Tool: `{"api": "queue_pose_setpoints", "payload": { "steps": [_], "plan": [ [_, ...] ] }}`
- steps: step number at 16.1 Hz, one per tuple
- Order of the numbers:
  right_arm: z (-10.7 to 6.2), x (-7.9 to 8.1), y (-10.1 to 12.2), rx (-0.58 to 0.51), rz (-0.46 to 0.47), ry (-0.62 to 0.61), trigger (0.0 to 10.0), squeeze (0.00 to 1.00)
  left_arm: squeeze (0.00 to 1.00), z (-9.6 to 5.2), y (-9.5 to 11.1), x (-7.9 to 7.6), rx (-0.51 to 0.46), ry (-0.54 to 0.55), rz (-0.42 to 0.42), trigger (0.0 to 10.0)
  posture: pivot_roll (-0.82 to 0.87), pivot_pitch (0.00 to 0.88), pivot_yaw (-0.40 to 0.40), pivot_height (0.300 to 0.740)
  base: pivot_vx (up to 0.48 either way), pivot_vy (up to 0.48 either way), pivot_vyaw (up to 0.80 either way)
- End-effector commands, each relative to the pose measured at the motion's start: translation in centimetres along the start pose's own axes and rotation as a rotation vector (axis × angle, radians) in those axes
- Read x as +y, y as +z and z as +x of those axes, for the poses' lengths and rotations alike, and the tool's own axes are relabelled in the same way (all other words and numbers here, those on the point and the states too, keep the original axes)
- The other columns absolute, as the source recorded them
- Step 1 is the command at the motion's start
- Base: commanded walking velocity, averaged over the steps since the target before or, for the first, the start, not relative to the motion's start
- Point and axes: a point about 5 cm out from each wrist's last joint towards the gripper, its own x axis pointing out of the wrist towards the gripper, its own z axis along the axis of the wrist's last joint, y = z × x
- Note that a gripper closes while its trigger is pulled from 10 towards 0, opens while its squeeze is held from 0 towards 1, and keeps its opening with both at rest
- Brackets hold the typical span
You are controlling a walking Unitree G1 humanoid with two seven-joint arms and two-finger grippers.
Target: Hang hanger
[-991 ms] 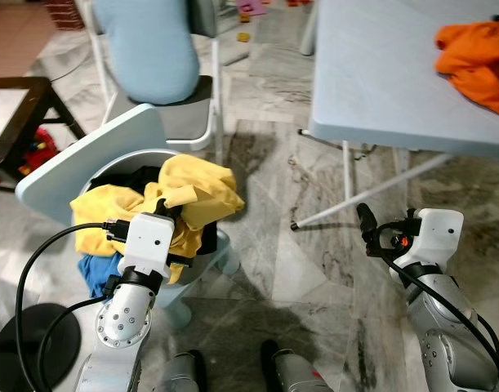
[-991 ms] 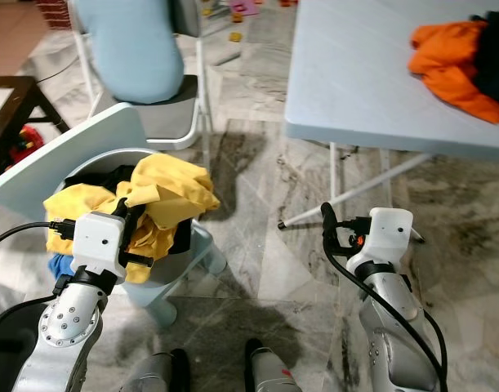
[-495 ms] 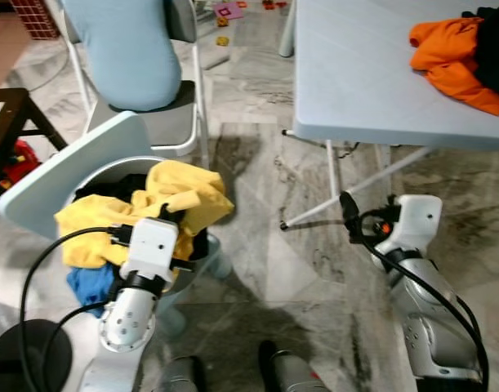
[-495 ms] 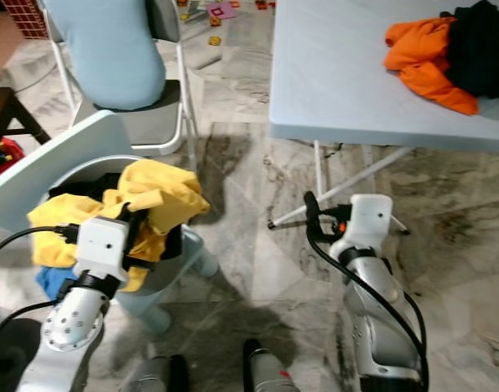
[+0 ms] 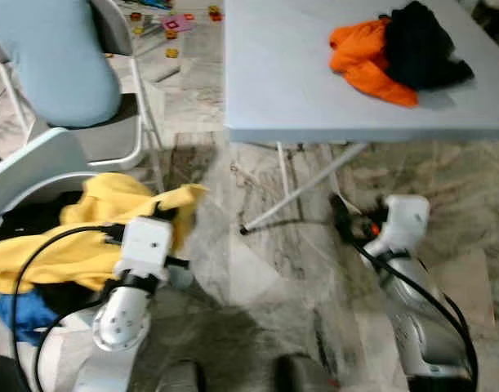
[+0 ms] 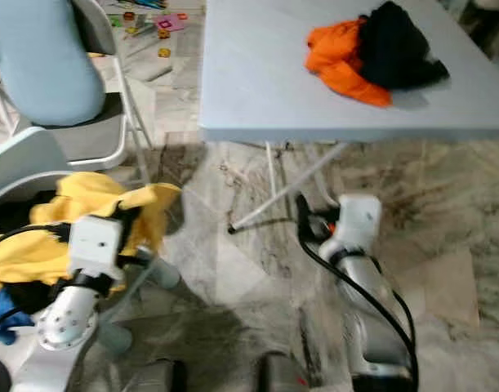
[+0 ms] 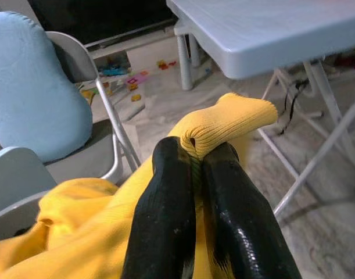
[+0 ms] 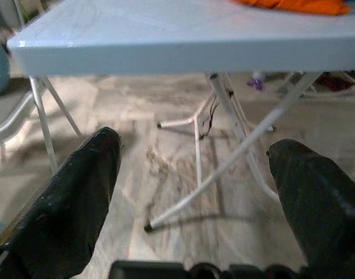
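While your left gripper (image 7: pixel 192 174) pinches the yellow garment (image 7: pixel 78 232) at nine o'clock, your right gripper (image 8: pixel 194 168) gapes wide below the table (image 8: pixel 165 35).

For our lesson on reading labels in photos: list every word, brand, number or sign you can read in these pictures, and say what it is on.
No readable text in any view.
Small coloured pieces on the floor beyond the table: too small and blurred to read.
Yellow garment held in the left claw: plain, no label visible.
Orange garment and black garment on the table: no print visible.
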Motion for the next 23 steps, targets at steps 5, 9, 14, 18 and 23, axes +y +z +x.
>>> {"api": "queue_pose_setpoints", "payload": {
  "steps": [5, 9, 14, 18, 23],
  "plan": [
    [-0.6, -1.4, -0.9, 0.033, -0.015, -0.054, 10.0, 0.0, 0.0, 0.2, 0.6, -1.1, -0.021, -0.036, -0.016, 10.0, 0.02, 0.219, -0.032, 0.74, 0.0, -0.387, -0.61],
    [-0.6, -1.4, -0.9, 0.031, -0.018, -0.059, 10.0, 0.0, 0.0, 0.8, 1.0, -1.4, -0.038, -0.049, -0.014, 10.0, 0.02, 0.223, -0.029, 0.74, 0.0, -0.367, -0.33],
    [-0.7, -1.6, -1.0, 0.035, -0.016, -0.059, 10.0, 0.0, 0.0, 1.0, 0.9, -2.1, -0.034, -0.065, -0.038, 10.0, 0.0, 0.224, -0.028, 0.74, 0.0, -0.221, 0.0],
    [-0.9, -1.8, -1.1, 0.041, -0.023, -0.066, 10.0, 0.0, 0.0, 1.5, 0.5, -2.0, 0.011, -0.053, -0.122, 10.0, 0.0, 0.226, -0.03, 0.74, 0.0, 0.0, 0.0],
    [-0.9, -1.8, -1.2, 0.044, -0.028, -0.066, 10.0, 0.0, 0.0, 1.6, -0.1, -1.9, 0.06, -0.041, -0.161, 10.0, -0.01, 0.232, -0.031, 0.74, 0.0, 0.384, 0.0]
  ]
}}
